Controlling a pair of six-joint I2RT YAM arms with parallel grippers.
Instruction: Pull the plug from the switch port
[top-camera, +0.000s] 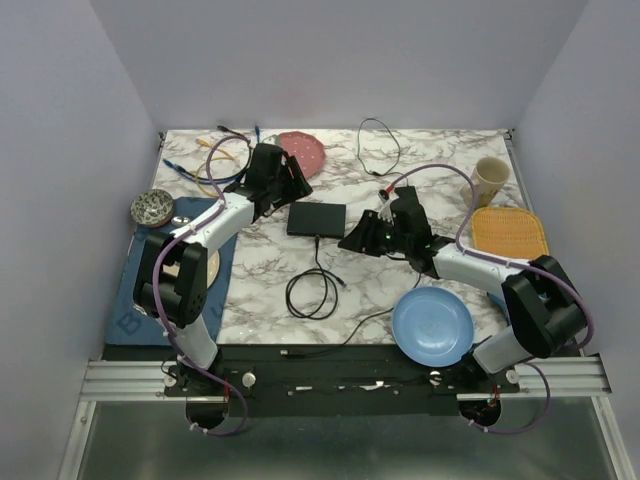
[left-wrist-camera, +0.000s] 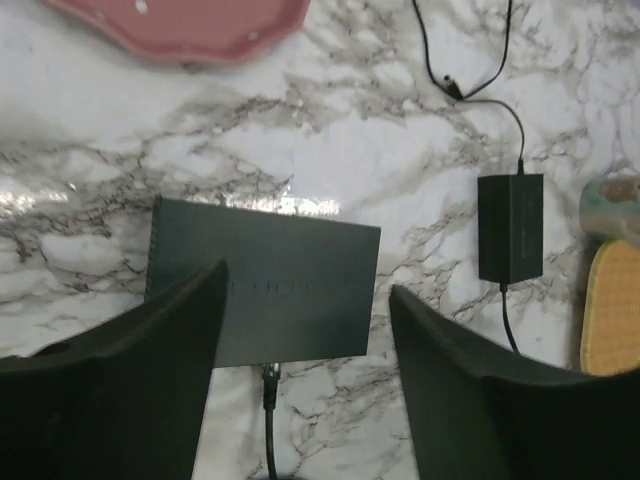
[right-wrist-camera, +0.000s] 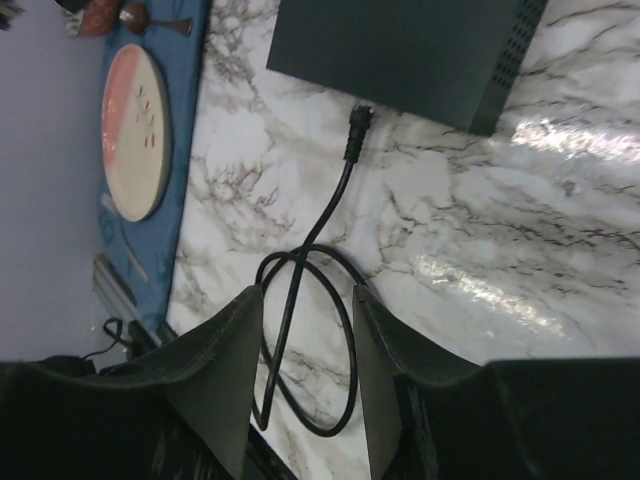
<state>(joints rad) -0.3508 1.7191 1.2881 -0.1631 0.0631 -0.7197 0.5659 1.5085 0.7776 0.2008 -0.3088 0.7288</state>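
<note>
The switch (top-camera: 317, 219), a flat black box, lies mid-table. A black cable (top-camera: 312, 292) runs from its near edge and coils into a loop. The plug (left-wrist-camera: 268, 378) meets that near edge of the switch (left-wrist-camera: 265, 280) and looks seated in a socket. My left gripper (left-wrist-camera: 307, 280) hovers above the switch, open, with nothing between its fingers (left-wrist-camera: 170, 350). It sits at the switch's far left corner in the top view (top-camera: 298, 183). My right gripper (right-wrist-camera: 308, 292) is open above the cable loop (right-wrist-camera: 310, 340), with the plug (right-wrist-camera: 358, 128) and the switch (right-wrist-camera: 400, 50) ahead of it.
A black power brick (left-wrist-camera: 510, 227) with its own lead lies right of the switch. A pink plate (top-camera: 302, 150) and coloured wires (top-camera: 225, 150) are at the back. A cup (top-camera: 490, 180), yellow mat (top-camera: 510, 232) and blue plate (top-camera: 432, 325) stand right; a blue mat (top-camera: 150, 300) left.
</note>
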